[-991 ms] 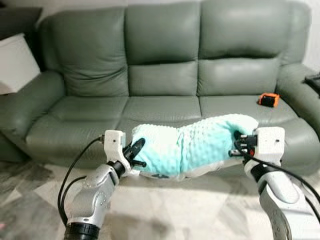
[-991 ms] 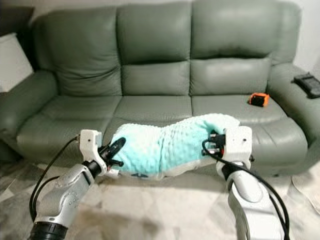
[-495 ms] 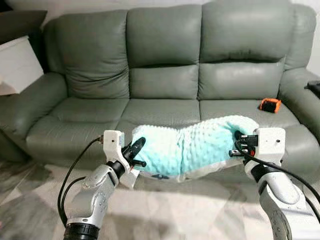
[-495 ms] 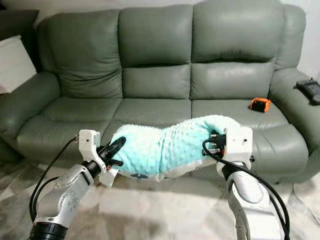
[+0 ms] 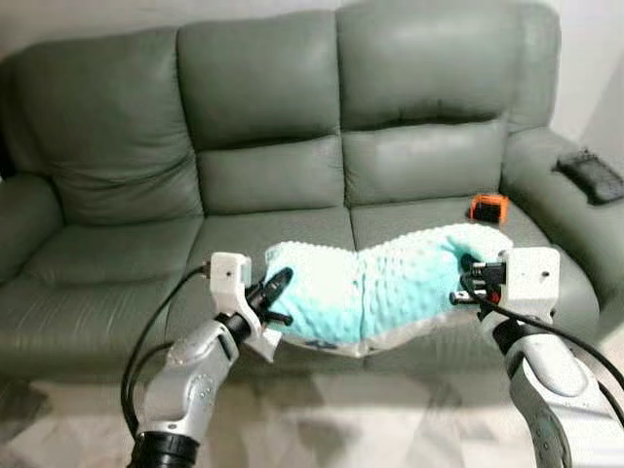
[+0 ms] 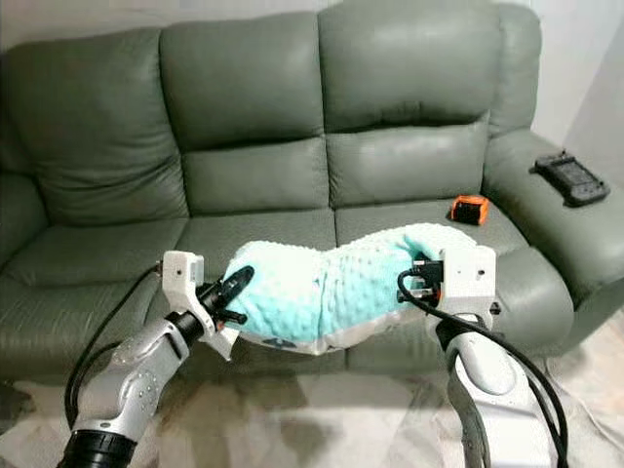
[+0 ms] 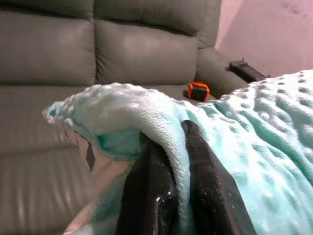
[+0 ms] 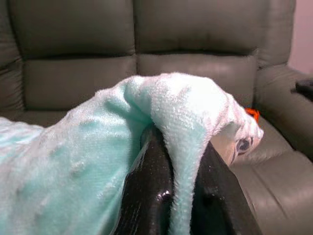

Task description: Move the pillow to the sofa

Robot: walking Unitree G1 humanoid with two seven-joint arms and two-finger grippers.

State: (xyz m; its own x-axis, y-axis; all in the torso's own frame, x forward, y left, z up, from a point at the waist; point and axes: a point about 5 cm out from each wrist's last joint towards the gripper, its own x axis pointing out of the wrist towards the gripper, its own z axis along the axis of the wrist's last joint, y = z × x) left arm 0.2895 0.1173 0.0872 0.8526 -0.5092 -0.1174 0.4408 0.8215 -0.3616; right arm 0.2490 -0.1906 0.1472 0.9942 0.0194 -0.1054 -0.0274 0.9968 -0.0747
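Pillow (image 5: 375, 292) – the mint, bumpy one – hangs between our two grippers, up off the floor just in front of the green sofa (image 5: 292, 166). Our left gripper (image 5: 270, 295) is pinched onto its left end, our right gripper (image 5: 466, 283) onto its right end. Far right on the seat sits a small orange gadget (image 5: 488, 207) – a black controller (image 6: 571, 179) rests on the armrest.
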